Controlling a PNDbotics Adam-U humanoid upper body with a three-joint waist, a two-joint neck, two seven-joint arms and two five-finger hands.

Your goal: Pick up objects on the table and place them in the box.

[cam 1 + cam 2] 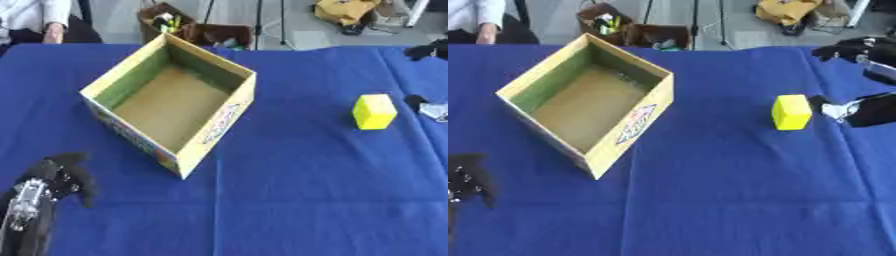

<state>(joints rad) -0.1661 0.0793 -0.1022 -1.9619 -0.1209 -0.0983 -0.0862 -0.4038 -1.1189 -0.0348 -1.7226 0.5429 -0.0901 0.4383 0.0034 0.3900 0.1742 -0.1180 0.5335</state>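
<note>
Left hand low at left edge over table, fingers curled, holding nothing. Open cardboard box left of centre, empty inside; printed label on side, writing unreadable. Yellow block on table at right. Right hand just beside block; fingers wide open.
</note>
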